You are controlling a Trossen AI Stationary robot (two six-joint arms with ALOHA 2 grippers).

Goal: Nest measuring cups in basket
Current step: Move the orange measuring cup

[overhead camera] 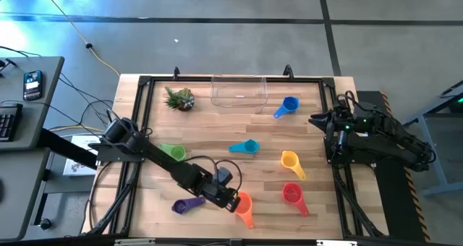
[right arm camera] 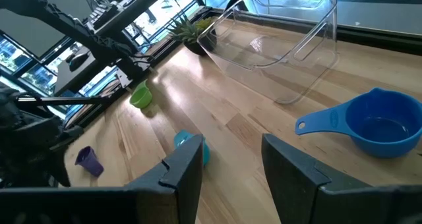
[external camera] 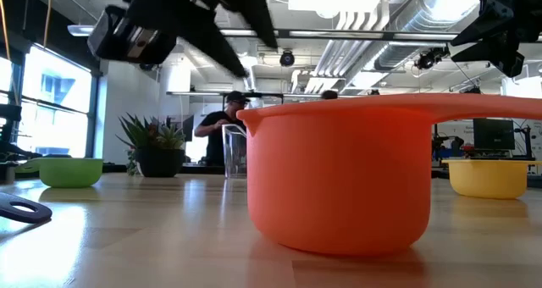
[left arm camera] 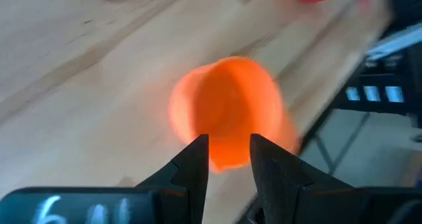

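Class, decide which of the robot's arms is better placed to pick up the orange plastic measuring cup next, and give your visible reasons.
Left. The left pincer hovers open right beside the orange plastic measuring cup at the table's near edge. The right pincer waits open at the far right side, nearer the blue plastic measuring cup.

Top-down layout, placed relative to the clear basket (overhead camera: 239,92) at the worktop's (overhead camera: 217,137) far edge. Plant (overhead camera: 179,98) to its left; blue cup (overhead camera: 287,105) just right. Nearer: teal cup (overhead camera: 245,147), green cup (overhead camera: 173,151), yellow cup (overhead camera: 290,161), red cup (overhead camera: 292,194), purple cup (overhead camera: 187,204). Left hand (overhead camera: 230,200) beside the orange cup (overhead camera: 244,206). Right hand (overhead camera: 315,120) at the worktop's right edge.
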